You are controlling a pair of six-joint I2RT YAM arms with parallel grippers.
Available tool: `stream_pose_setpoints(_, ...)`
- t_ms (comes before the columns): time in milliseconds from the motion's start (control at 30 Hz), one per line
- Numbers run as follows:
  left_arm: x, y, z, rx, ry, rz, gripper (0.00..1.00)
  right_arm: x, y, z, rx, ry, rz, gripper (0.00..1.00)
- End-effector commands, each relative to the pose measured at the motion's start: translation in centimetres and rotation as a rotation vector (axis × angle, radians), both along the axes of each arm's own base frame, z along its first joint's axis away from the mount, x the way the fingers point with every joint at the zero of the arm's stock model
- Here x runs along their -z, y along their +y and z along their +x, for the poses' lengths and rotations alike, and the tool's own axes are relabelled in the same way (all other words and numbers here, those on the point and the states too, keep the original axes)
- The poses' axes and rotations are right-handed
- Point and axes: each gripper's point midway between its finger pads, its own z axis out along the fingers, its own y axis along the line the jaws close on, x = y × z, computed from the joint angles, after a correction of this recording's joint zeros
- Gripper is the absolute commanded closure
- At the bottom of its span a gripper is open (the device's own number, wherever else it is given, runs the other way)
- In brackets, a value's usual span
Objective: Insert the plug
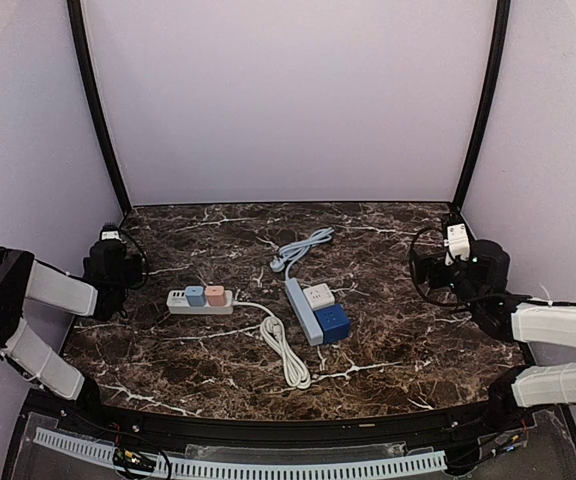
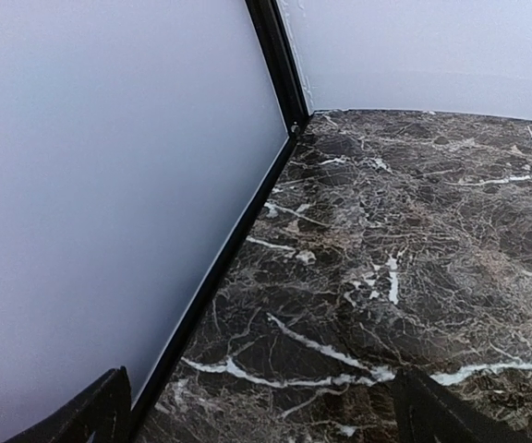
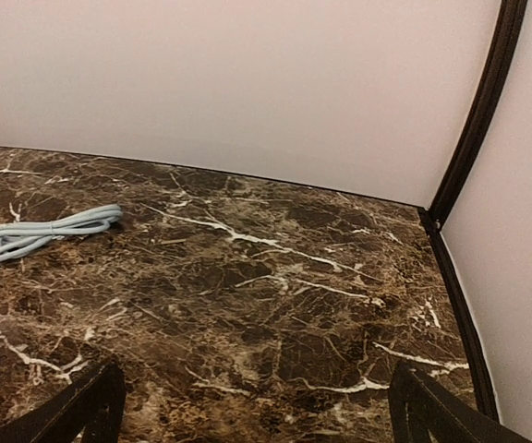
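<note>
Dark veined marble table (image 1: 398, 345), pale lilac walls (image 1: 288, 100) behind. Left of centre, lying flat, white power strip (image 1: 200, 301) with a blue plug (image 1: 195, 295) and a pink plug (image 1: 215, 294) seated on top, white cable (image 1: 286, 352) coiling toward the near edge. Just right of that, angled grey-blue power strip (image 1: 303, 312), white adapter (image 1: 319, 295) and blue adapter (image 1: 333, 322) against its right flank; whether plugged in, cannot tell. Behind, bundled pale blue cable (image 1: 303, 248). At the left table edge, left pincer (image 2: 266, 420), fingers spread apart, gripping nothing. At the right edge, right pincer (image 3: 261, 415), likewise spread and empty, well apart from both strips.
</note>
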Motion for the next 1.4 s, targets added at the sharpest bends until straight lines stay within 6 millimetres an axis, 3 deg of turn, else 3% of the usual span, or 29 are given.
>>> stream_pose_setpoints(0, -1.2, 0.7, 1.4, 0.016, -0.091, -0.031, 0.01, -0.9, -2.1, 1.7, 0.040, -0.077, 0.043, 0.01)
stream_pose_setpoints(200, -1.1, 0.0, 1.2, 0.101, -0.152, -0.063, 0.01, 1.7, -4.0, 3.5, 0.040, -0.025, 0.020, 0.01)
stream_pose_setpoints(300, -0.4, -0.9, 0.8, 0.174, -0.162, -0.084, 0.01, 2.4, -4.6, 3.8, 0.047, -0.029, 0.048, 0.01)
stream_pose_setpoints(567, -0.1, -0.9, 0.8, 0.179, -0.169, -0.079, 0.01, 3.1, -5.2, 5.4, 0.020, -0.022, 0.102, 0.01)
stream_pose_setpoints(767, -0.2, -0.9, 0.8, 0.180, -0.177, -0.077, 0.01, 2.3, -6.8, 5.4, 0.024, -0.080, 0.104, 0.01)
stream_pose_setpoints(1033, -0.3, -0.9, 0.8, 0.180, -0.179, -0.076, 0.01, 3.2, -8.2, 5.4, 0.070, -0.111, 0.118, 0.01)
stream_pose_setpoints(1367, -0.2, -0.9, 0.8, 0.180, -0.176, -0.076, 0.01, 3.1, -8.1, 4.4, 0.060, -0.159, 0.119, 0.01)
